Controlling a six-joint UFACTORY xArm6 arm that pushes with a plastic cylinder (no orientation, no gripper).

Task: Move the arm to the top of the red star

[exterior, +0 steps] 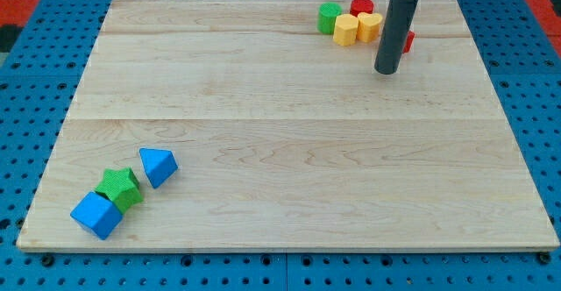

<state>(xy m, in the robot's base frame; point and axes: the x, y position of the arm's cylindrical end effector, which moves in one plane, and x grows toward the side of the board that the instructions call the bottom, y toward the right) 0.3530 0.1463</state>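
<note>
Red star: mostly hidden behind the rod, only a small red sliver showing at the rod's 3 o'clock side, near the worktop's far edge toward 1 o'clock of the board. Shape not really readable from that sliver; taken as the star on the strength of the task sentence.

My tip: resting on the wood just at 7 o'clock of that red sliver, close beside it, contact impossible to confirm. No fingers on this rig, only a plain rod, so nothing to open, close or grip.

Around the star: yellow block and second yellow block at its 9 to 10 o'clock, red cylinder behind those, green block farthest out at 9 o'clock. Well apart, at the board's 7 o'clock corner: blue triangular block, green star, blue cube, the last two touching.

Progress, as a judgement: approach largely done, tip already next to the star but on its near side. Left to do: a short arc round to the 12 o'clock side, skirting the star and avoiding the yellow blocks.
</note>
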